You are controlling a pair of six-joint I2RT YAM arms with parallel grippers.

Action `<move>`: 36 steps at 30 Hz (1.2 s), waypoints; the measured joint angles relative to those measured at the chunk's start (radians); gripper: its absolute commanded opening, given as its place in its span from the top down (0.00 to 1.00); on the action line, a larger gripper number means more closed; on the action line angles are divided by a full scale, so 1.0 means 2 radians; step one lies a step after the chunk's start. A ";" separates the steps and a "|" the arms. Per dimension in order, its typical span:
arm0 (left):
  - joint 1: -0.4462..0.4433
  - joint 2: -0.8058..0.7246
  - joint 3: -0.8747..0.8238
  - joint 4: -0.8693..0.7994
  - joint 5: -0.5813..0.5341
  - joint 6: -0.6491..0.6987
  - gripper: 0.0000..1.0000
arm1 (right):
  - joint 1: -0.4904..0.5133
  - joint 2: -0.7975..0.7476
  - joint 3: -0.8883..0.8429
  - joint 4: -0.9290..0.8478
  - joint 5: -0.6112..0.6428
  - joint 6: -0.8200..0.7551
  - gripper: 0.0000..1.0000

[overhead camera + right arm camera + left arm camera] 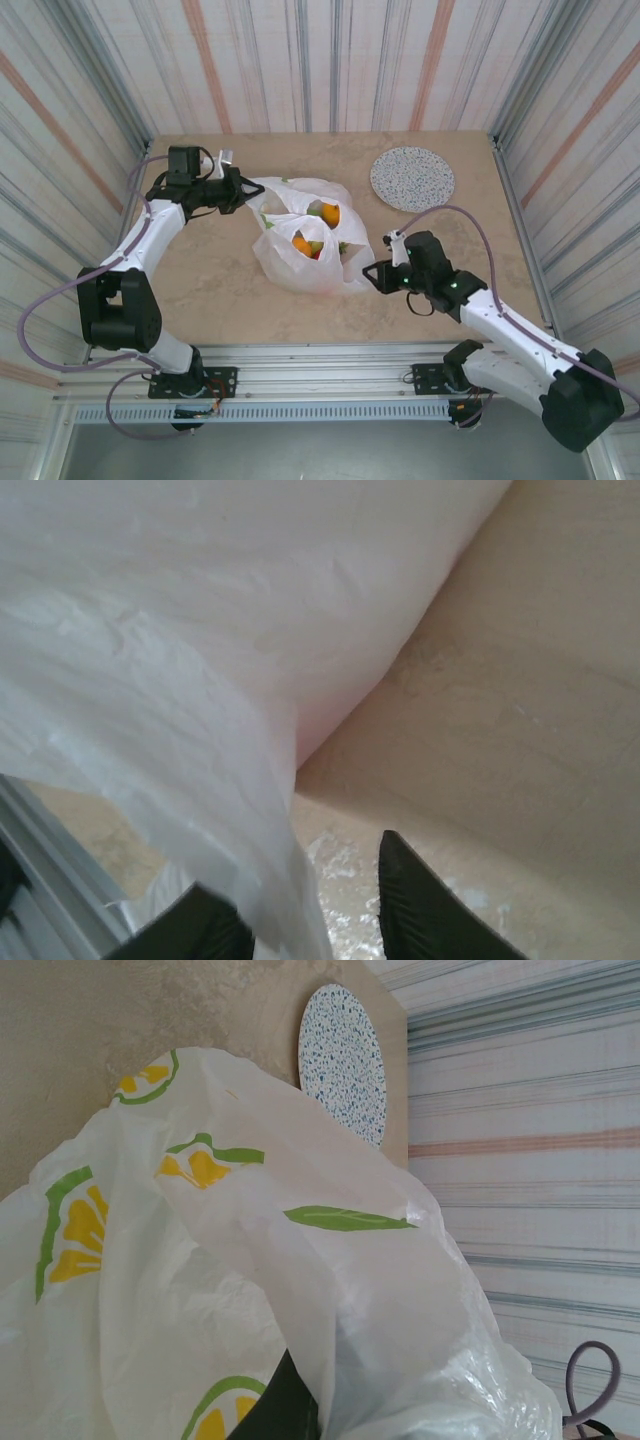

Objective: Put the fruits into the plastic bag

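The white plastic bag [300, 235] with lemon prints lies in the middle of the table, its mouth facing up. Inside it I see an orange ball [328, 212], a second orange ball [300, 244], a green pear [316, 246] and a bit of red. My left gripper [240, 190] is at the bag's far-left edge. In the left wrist view the bag film [250, 1260] runs between its fingers [285, 1405], pinched there. My right gripper [368, 275] is at the bag's near-right corner. It stands open [295, 865], and loose film [200, 680] hangs between its fingers.
A round grey speckled plate [412, 178] lies at the back right of the table and appears beyond the bag as the plate [345, 1060] in the left wrist view. Striped walls close in the table on three sides. A metal rail runs along the near edge.
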 measured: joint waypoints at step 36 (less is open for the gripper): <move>-0.003 -0.031 -0.002 0.016 -0.047 -0.050 0.53 | -0.088 0.245 0.375 -0.108 -0.072 -0.010 0.50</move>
